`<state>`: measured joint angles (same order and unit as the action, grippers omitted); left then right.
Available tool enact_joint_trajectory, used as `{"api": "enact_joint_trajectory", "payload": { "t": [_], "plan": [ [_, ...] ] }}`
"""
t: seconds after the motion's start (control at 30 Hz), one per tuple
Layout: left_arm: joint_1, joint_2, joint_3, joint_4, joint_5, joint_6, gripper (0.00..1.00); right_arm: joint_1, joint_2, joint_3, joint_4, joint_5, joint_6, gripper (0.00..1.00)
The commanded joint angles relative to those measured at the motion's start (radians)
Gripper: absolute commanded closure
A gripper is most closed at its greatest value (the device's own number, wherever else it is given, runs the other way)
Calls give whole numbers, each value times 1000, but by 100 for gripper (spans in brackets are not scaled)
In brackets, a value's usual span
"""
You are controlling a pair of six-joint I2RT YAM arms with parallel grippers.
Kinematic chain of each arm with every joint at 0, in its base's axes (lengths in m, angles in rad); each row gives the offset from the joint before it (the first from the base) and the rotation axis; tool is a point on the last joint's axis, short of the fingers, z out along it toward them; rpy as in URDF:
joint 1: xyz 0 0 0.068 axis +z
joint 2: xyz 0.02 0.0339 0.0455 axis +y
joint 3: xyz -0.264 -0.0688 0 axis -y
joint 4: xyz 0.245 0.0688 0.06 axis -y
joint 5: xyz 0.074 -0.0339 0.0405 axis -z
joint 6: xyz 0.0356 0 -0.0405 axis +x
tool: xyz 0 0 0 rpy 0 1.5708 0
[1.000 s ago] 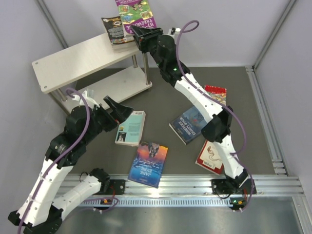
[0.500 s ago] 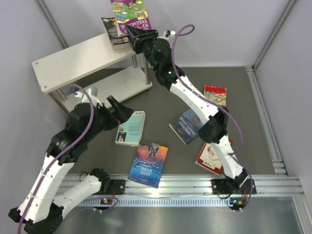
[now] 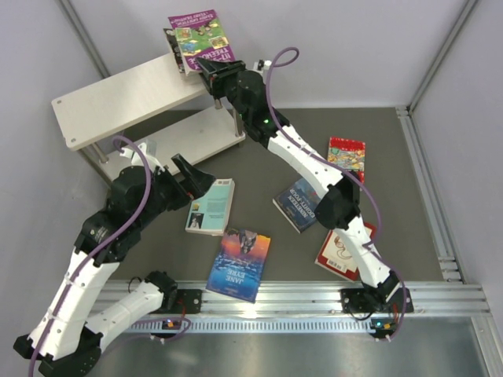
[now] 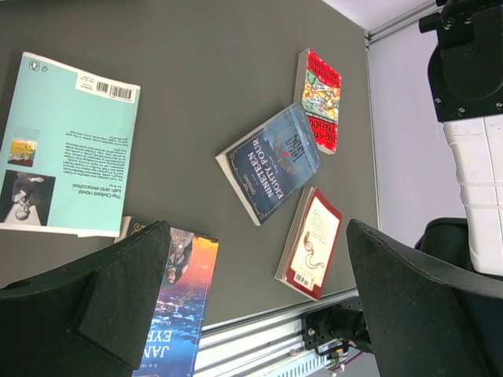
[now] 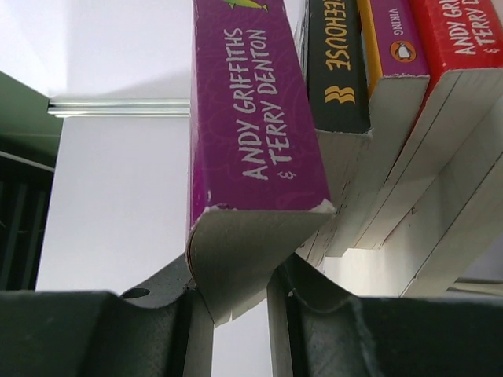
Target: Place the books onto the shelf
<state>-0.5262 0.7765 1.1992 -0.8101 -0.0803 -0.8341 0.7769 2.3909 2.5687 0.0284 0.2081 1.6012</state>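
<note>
My right gripper (image 3: 212, 71) is shut on the lower edge of a purple-green book (image 3: 200, 35), held upright over the far right end of the shelf (image 3: 118, 102). The right wrist view shows its purple spine (image 5: 255, 118) pinched in the right gripper (image 5: 236, 294), right beside a black book (image 5: 338, 63) and a red one (image 5: 460, 39). My left gripper (image 3: 194, 174) hangs open and empty just left of the pale teal book (image 3: 211, 206). On the table lie a blue sunset book (image 3: 239, 264), a blue book (image 3: 302, 204), a red book (image 3: 346, 153) and a maroon book (image 3: 339, 253).
The shelf's lower board (image 3: 192, 133) sits under the top board on thin metal posts (image 3: 236, 106). Seen from the left wrist, the teal book (image 4: 67, 145), blue book (image 4: 271, 161) and maroon book (image 4: 312, 242) lie on the dark mat. A metal rail (image 3: 314, 298) runs along the near edge.
The right arm has carried the purple-green book leftward and a little down, over the shelf's far end, now covering most of the black book. The left arm has barely moved.
</note>
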Motion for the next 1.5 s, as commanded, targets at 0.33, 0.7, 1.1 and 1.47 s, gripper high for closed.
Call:
{"api": "enact_joint_trajectory", "payload": {
  "t": [0.33,0.7,1.1,1.47],
  "plan": [
    [-3,-11,-7,31,-27,1,1,-1,-52,38,117,-88,-1,1],
    [-1,4,-27,68,-26,-16,1,-8,-111,-59,110,-238,-20,0],
    [-3,6,-58,91,-36,-37,1,-1,-248,-251,174,-484,-142,0],
    [-3,118,-6,147,-9,10,1,-155,-763,-861,251,-524,-371,47]
  ]
}}
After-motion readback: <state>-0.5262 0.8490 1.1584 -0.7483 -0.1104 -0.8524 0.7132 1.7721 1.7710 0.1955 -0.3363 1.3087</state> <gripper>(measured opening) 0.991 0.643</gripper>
